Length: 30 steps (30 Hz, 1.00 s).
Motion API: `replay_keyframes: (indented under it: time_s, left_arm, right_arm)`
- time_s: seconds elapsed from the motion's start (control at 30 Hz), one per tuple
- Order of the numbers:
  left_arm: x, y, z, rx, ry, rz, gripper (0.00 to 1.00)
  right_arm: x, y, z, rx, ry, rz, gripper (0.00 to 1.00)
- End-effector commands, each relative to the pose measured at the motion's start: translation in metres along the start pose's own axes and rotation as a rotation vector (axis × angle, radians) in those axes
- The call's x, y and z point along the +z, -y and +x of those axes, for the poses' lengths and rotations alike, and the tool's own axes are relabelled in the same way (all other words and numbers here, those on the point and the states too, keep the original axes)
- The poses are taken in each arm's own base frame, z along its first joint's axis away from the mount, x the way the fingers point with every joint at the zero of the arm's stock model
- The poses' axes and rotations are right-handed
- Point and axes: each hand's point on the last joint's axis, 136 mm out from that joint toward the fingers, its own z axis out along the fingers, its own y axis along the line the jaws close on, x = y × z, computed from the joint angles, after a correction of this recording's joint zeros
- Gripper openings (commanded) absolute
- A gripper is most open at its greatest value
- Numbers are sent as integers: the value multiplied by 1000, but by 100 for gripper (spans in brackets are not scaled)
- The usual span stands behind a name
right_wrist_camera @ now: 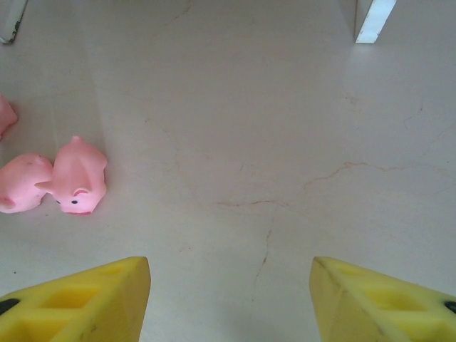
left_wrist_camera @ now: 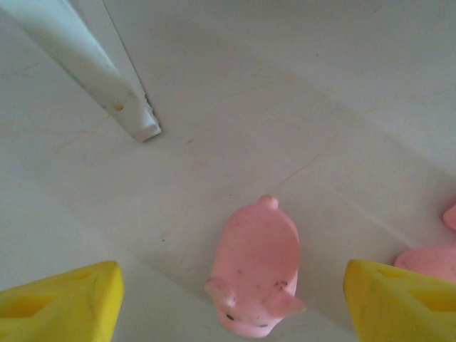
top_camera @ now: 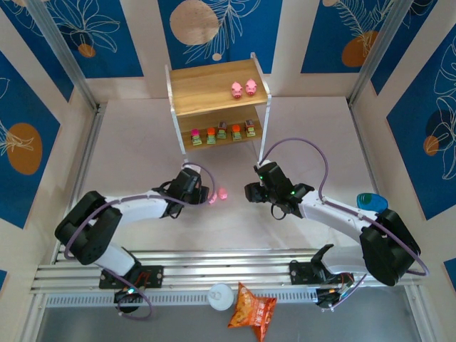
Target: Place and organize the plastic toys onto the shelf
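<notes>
Near edge of counter (top_camera: 142, 157): orange snack bag (top_camera: 251, 311) and a white round object (top_camera: 221, 296) just beside it, between the two arm bases.

Left pincer (top_camera: 204, 194) is low over the mid counter with its yellow fingers (left_wrist_camera: 64, 303) spread wide, gripping nothing. One pink pig (left_wrist_camera: 256, 267) lies on the counter in the gap between them, snout toward the wrist camera, touching neither finger. A second pig (left_wrist_camera: 431, 260) is just beside the right-hand finger, and part of a third (left_wrist_camera: 450, 217) sits at the frame edge.

Right pincer (right_wrist_camera: 229, 285) is also wide open and empty, with bare counter between the fingers. It faces the left pincer across the pigs. From its wrist view the pigs sit off to the left, two of them touching.

A blue object (top_camera: 372, 201) lies by the right arm.

Farther back stands the shelf (top_camera: 214, 92), upright. Top board: two more pink pigs (top_camera: 243, 88) side by side near its right end. Lower board: five blocky toys (top_camera: 222, 132) in a row.
</notes>
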Motion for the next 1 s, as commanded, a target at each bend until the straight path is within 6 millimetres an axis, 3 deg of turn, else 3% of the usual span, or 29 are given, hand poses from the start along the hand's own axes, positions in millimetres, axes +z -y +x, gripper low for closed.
replay_keyframes:
  time_s: [0.0, 0.67, 0.97]
  left_arm:
    - [3, 2, -6, 11, -12, 9, 77]
    - [5, -4, 11, 8, -52, -10, 72]
    - [10, -2, 7, 10, -59, -1, 63]
  right_arm:
    - [-3, -3, -4, 19, 15, -23, 62]
    - [-4, -1, -4, 20, 14, -20, 62]
    - [-5, -1, -5, 20, 17, -17, 62]
